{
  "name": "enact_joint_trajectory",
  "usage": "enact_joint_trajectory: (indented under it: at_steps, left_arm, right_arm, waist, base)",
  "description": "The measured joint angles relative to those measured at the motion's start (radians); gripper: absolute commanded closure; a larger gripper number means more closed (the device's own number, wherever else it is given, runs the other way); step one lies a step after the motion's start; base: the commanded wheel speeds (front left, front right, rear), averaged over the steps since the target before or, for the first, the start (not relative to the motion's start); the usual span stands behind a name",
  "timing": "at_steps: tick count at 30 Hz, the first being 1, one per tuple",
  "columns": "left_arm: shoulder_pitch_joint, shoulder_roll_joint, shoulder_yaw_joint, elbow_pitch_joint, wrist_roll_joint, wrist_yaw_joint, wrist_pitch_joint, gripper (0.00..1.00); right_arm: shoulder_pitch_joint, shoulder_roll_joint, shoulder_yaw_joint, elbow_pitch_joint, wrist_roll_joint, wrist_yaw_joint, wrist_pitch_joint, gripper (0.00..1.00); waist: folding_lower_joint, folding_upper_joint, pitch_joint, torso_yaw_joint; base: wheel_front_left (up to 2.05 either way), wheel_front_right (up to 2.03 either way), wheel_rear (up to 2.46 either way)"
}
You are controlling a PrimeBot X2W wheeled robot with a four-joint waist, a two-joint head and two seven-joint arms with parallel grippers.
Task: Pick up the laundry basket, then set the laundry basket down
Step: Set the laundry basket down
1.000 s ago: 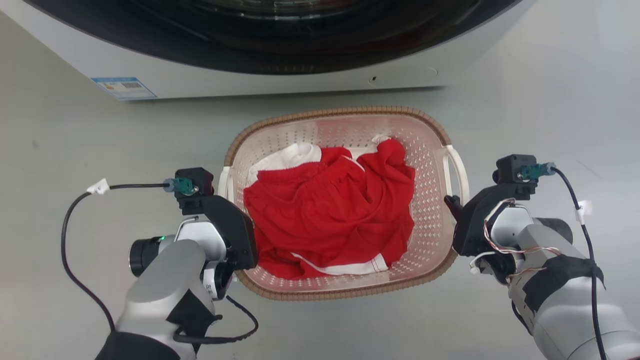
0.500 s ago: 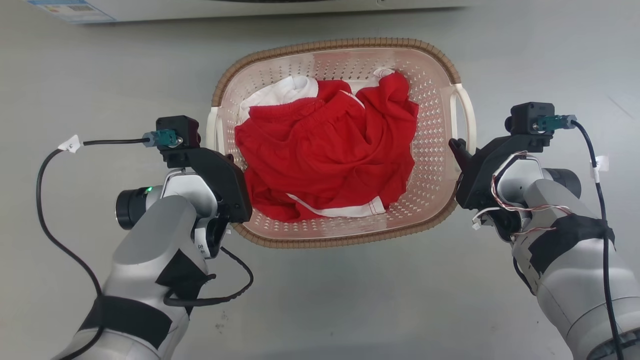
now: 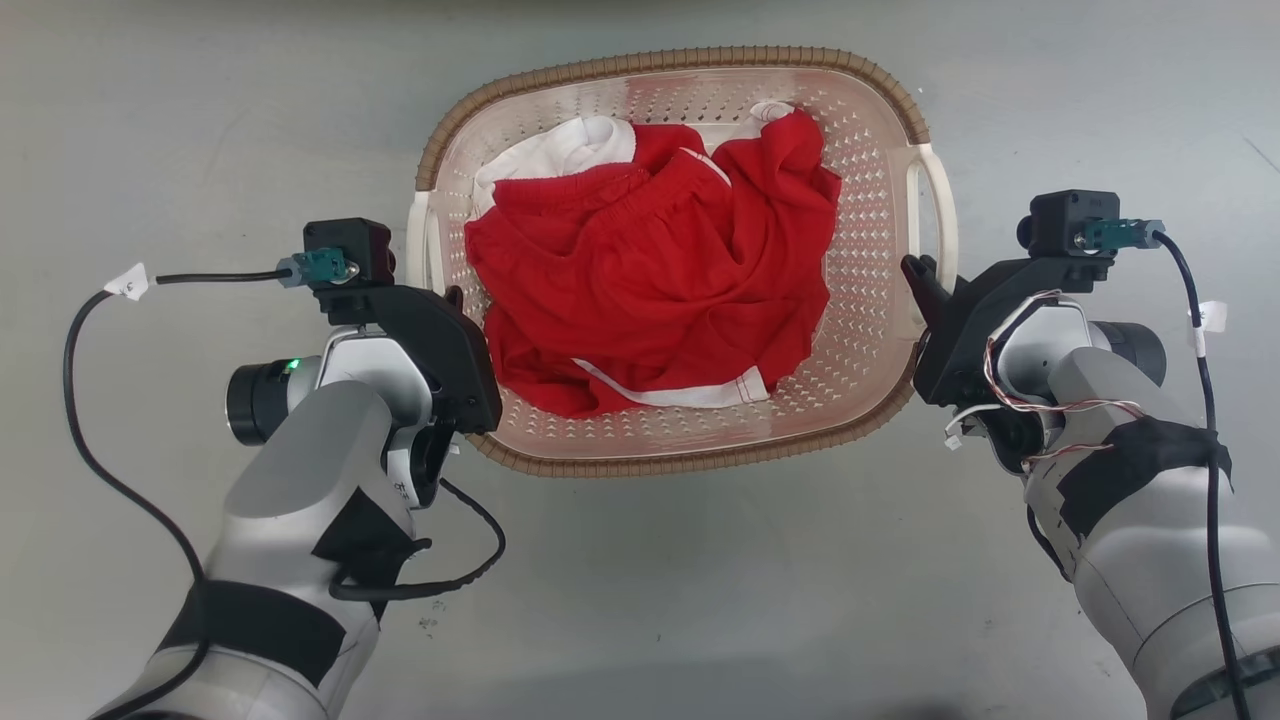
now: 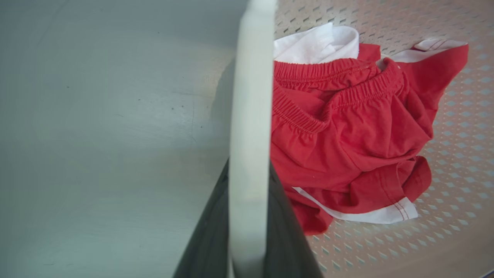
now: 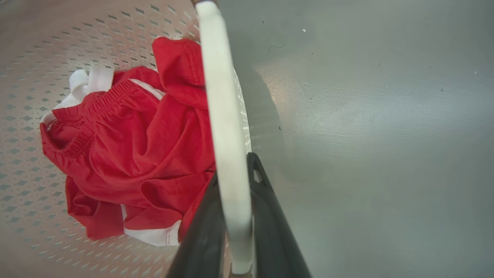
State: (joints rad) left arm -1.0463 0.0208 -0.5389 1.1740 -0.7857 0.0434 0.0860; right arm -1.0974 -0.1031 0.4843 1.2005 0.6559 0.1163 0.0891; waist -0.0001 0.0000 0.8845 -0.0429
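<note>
The left claw (image 3: 452,300) is nearly shut. It leaves only a thin gap, and the white left handle (image 4: 251,96) of the basket (image 3: 680,60) sits in that gap. One dark finger (image 4: 208,239) presses on each side of the loop, so the claw has a firm pinch on it. I think it grabs there because the loop is thin enough to fit, and the basket wall is far too wide. To the outside of this claw there is just bare grey floor (image 3: 150,130). Right beside it, on the inner side, the red clothes (image 3: 650,300) lie in a heap at the bottom of the basket. A bit of white cloth (image 3: 570,150) peeks out at the far end. Past the clothes comes the right handle (image 5: 224,96). The right claw (image 3: 918,285) pinches it the same way, nearly shut, with a finger on each side. The basket sits between the two claws, touching both. Holding both sides at once should keep it flat, so the clothes do not slide or tip out. It looks like the setting-down part of the job to me. I cannot tell for sure if the bottom is off the floor.
</note>
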Motion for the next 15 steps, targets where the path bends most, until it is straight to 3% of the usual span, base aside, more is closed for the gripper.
enact_joint_trajectory:
  at_steps: [4, 5, 6, 7, 8, 15]
  left_arm:
    - [-0.001, -0.004, -0.002, 0.012, 0.000, -0.001, -0.008, 1.00]
    - [-0.002, -0.005, -0.003, 0.014, 0.000, -0.001, -0.009, 1.00]
    - [-0.003, -0.005, -0.004, 0.016, 0.000, -0.002, -0.009, 0.64]
    - [-0.005, -0.006, -0.004, 0.020, 0.000, -0.010, -0.009, 0.18]
    - [-0.008, -0.003, -0.004, 0.025, 0.000, -0.009, -0.009, 0.00]
    - [-0.011, 0.013, -0.004, 0.044, 0.000, -0.010, -0.019, 0.00]
  right_arm:
    - [-0.001, 0.001, 0.000, 0.007, 0.000, 0.002, -0.003, 1.00]
    - [-0.001, 0.001, 0.000, 0.009, 0.000, 0.003, -0.003, 0.70]
    - [-0.002, 0.002, 0.000, 0.010, 0.000, 0.003, -0.004, 0.00]
    - [-0.002, 0.002, -0.001, 0.012, 0.000, 0.003, -0.004, 0.00]
    - [-0.004, 0.000, -0.001, 0.015, 0.000, 0.002, -0.004, 0.00]
    - [-0.005, -0.008, -0.002, 0.030, 0.001, -0.001, -0.008, 0.00]
  waist:
    - [0.0000, 0.0000, 0.001, 0.001]
    - [0.0000, 0.0000, 0.001, 0.001]
    - [0.0000, 0.0000, 0.001, 0.002]
    - [0.0000, 0.0000, 0.001, 0.002]
    - [0.0000, 0.0000, 0.000, 0.002]
    - [0.0000, 0.0000, -0.008, 0.004]
  base:
    - [0.00, 0.00, 0.00]
    - [0.00, 0.00, 0.00]
    - [0.00, 0.00, 0.00]
    - [0.00, 0.00, 0.00]
    - [0.00, 0.00, 0.00]
    - [0.00, 0.00, 0.00]
